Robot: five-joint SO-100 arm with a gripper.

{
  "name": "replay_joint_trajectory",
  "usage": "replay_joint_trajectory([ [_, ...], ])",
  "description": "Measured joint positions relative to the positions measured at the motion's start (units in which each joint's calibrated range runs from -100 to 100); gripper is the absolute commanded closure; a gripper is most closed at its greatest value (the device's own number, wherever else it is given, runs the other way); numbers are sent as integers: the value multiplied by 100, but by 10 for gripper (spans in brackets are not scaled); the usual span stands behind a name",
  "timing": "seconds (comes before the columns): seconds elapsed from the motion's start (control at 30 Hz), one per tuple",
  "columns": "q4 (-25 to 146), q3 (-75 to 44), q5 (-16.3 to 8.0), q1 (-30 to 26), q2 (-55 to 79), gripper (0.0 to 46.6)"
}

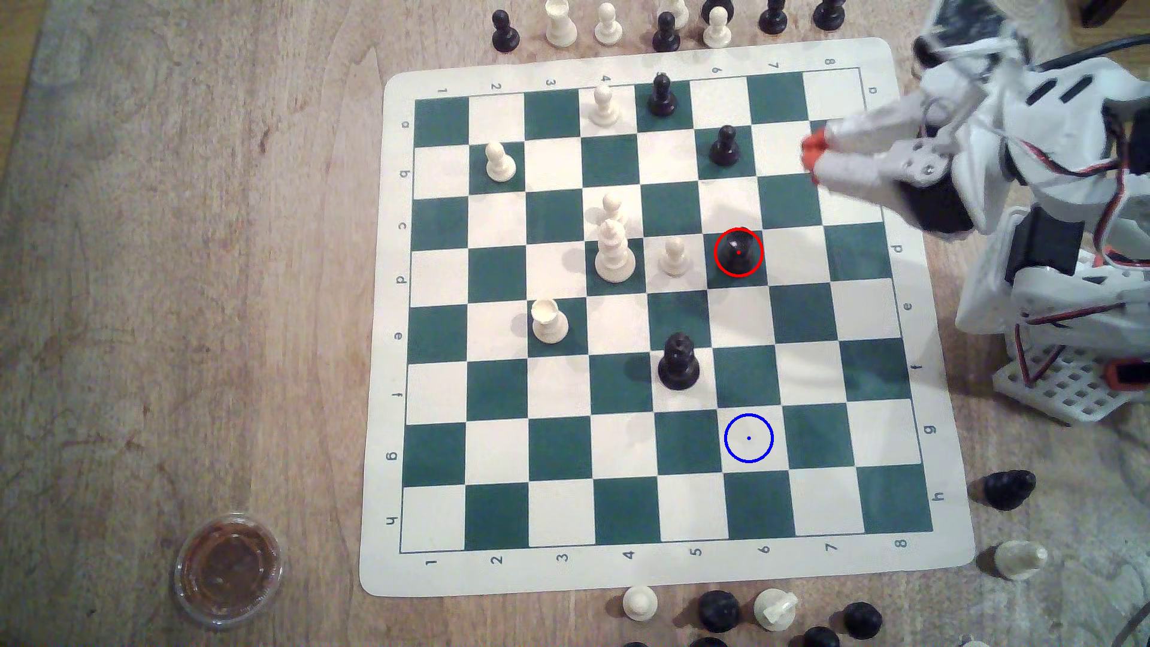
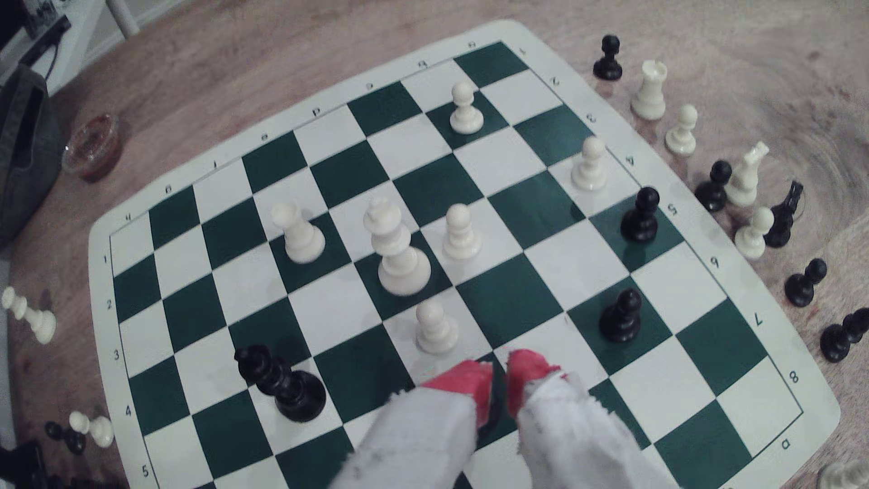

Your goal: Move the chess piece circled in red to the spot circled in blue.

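Claw hangs over the board's edge at 2 o'clock in the exterior view, its 2 red-tipped fingers drawn almost together with just a thin slit between them, gripping nothing. It is well apart from every piece.

Going left to right in the exterior view: a small clear cup of brown sauce sits on the wooden table, at 8 o'clock from the green-and-cream board. On the board, a white pawn stands at 10 o'clock from the centre, and a white rook stands at 8 o'clock from it. Near the middle is the tall white king, with a short white pawn just beside it at 3 o'clock. A tall black crowned piece stands at 5 o'clock from the centre.

The chess piece, black and dome-topped, stands upright on a green square inside the red ring, at 3 o'clock from the short white pawn. The spot, a cream square with a blue ring and dot, lies 3 squares from the chess piece at 6 o'clock, with no piece on it.
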Motion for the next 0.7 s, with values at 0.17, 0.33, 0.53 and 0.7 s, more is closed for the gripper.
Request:
replay_joint_trajectory([
  [0.17,112,0,-230,-324,578,348],
  [0.33,398,-515,-508,-560,1433,324],
  [0.53,741,-1301,-576,-339,2773,301],
  [0.7,741,-1374,-513,-361,3620,321],
])
